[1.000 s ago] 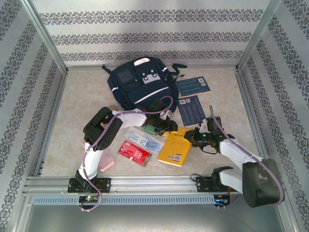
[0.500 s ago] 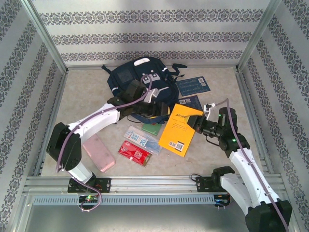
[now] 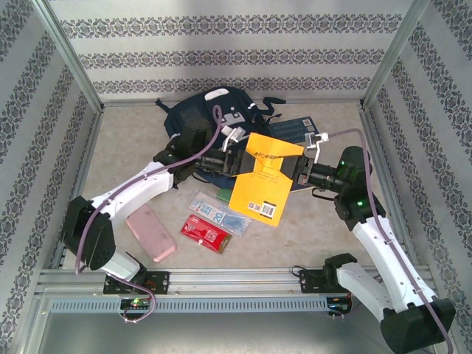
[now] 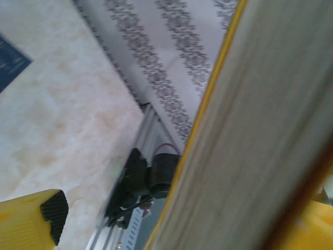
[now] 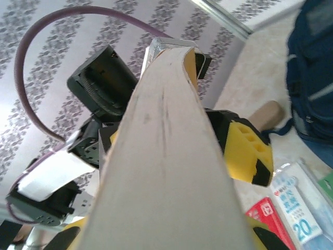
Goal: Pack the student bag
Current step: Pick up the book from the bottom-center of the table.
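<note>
At the left we see a pink case (image 3: 150,232) lying on the table (image 3: 122,147), with a red packet (image 3: 205,234) just to its right. Behind them, at the back of the table, lies the student bag (image 3: 193,112), and the left arm reaches across its front. The left gripper (image 3: 234,159) stands with its jaws wide apart around the left edge of a yellow book (image 3: 262,181), one finger (image 4: 47,213) clear of the pages. The book is raised off the table in front of the bag. The right gripper (image 3: 301,175) is clamped on its right edge.
</note>
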